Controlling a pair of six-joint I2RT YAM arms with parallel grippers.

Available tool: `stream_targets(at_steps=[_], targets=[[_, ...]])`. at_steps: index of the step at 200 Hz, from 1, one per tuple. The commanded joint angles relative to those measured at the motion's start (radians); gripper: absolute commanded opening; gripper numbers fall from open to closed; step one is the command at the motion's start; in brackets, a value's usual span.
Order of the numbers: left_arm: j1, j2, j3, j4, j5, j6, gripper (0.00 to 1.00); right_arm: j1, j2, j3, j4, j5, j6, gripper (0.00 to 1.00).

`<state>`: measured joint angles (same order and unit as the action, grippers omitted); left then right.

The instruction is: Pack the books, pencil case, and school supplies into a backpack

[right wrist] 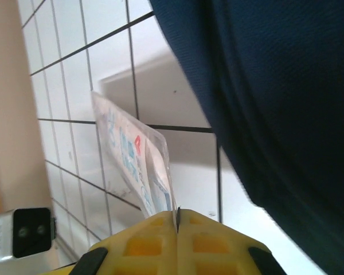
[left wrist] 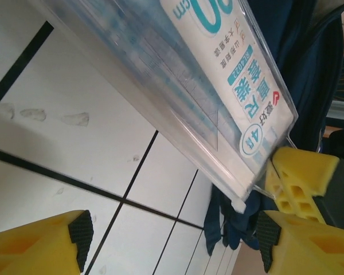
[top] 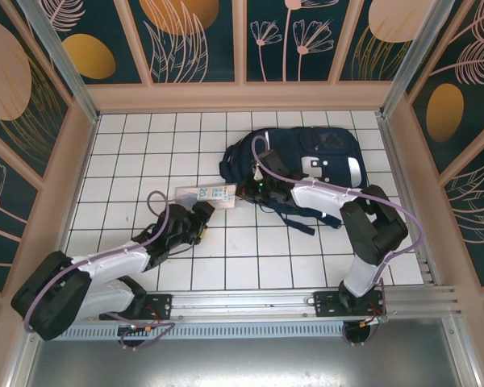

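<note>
Left gripper (left wrist: 173, 232): yellow fingers spread wide, gripping nothing. The clear packet (left wrist: 218, 97) crossed the gap ahead, its corner by the right-hand finger; contact unclear. Right gripper (right wrist: 178, 220): closed, pinching that packet's thin film edge. The backpack (top: 323, 149), navy woven fabric, lay just right of it. White tiled table (top: 145, 145) had dark grout, with floral wall panels (top: 194, 32) beyond.

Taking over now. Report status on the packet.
Left gripper open, close by clear packet. Right gripper shut on its end. Packet not yet in backpack. Nothing between them.
</note>
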<state>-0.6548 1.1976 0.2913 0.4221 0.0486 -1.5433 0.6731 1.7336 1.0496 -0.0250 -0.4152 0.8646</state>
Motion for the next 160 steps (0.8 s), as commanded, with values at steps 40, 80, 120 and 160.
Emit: stream_targets(at_steps=[40,80,120,160], targets=[[-0.001,0.149,0.039,0.241,-0.094,-0.005,0.72,0.008,0.004,-0.02,0.091,-0.096,0.088,0.0],[0.061,0.199,0.053,0.266,-0.095,-0.008,0.64,0.023,-0.006,-0.028,0.083,-0.096,0.084,0.0],[0.1,0.215,0.081,0.247,-0.102,-0.003,0.54,0.031,-0.008,-0.021,0.064,-0.097,0.066,0.0],[0.123,0.213,0.074,0.238,-0.113,-0.021,0.32,0.037,-0.011,-0.025,0.054,-0.092,0.057,0.0]])
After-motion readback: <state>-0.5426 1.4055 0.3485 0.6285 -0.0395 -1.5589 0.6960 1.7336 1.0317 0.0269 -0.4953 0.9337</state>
